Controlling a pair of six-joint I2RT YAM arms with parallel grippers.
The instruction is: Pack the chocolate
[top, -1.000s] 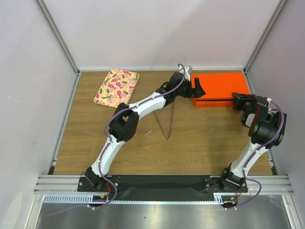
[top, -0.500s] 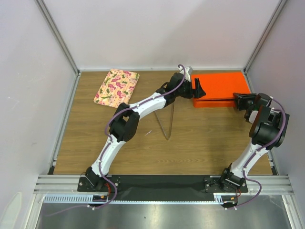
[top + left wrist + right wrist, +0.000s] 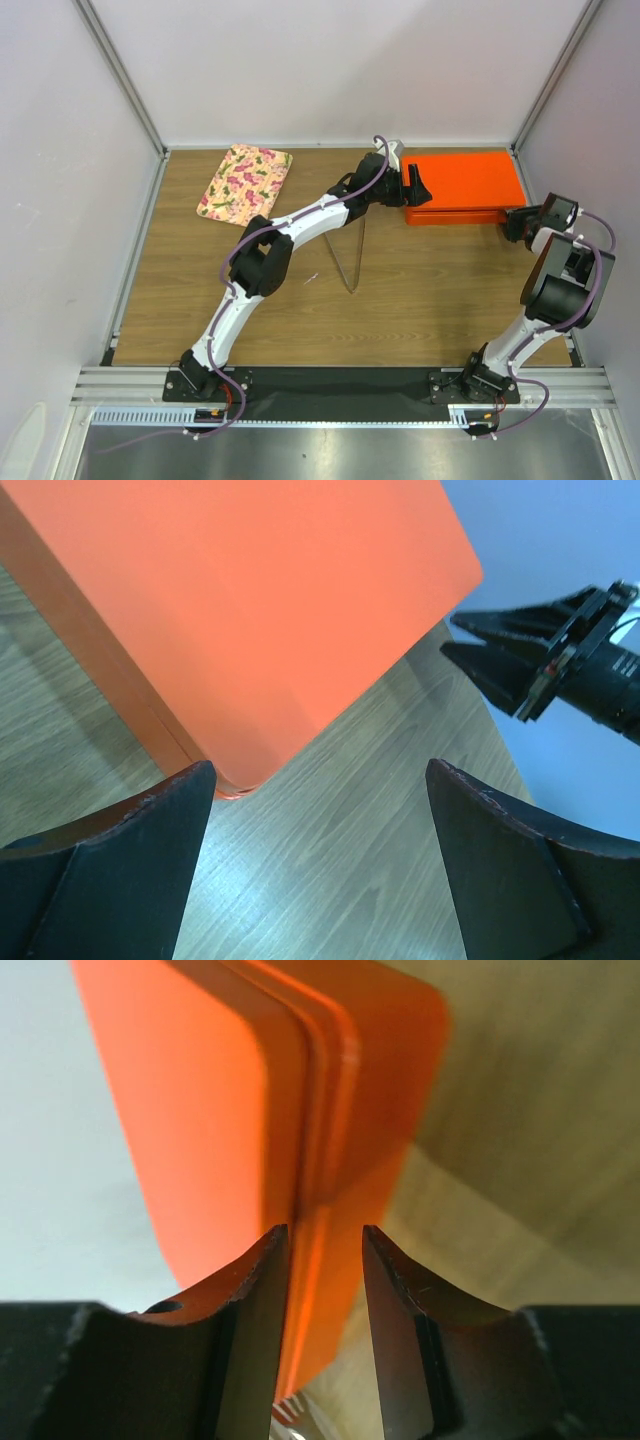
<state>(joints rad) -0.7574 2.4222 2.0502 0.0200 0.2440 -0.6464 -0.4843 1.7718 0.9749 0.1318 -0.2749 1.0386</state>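
Observation:
No chocolate shows in any view. The orange box point(image 3: 465, 180) lies closed at the back right of the table. My left gripper point(image 3: 415, 188) is at the box's left end, open and empty; in the left wrist view point(image 3: 320, 770) its fingers straddle bare wood just off the box's point(image 3: 250, 600) corner. My right gripper point(image 3: 512, 224) is at the box's right front corner. In the right wrist view point(image 3: 325, 1228) its jaws stand a narrow gap apart, with the box's point(image 3: 200, 1110) side seam in line just beyond the tips.
A floral patterned tray point(image 3: 245, 181) lies at the back left. A thin V-shaped metal wire point(image 3: 352, 255) stands on the wood under the left arm. The right gripper shows in the left wrist view point(image 3: 530, 660). Walls close off the back and both sides.
My right gripper has swung right toward the box's right front corner, and its jaws have narrowed. The left arm and the box have not moved.

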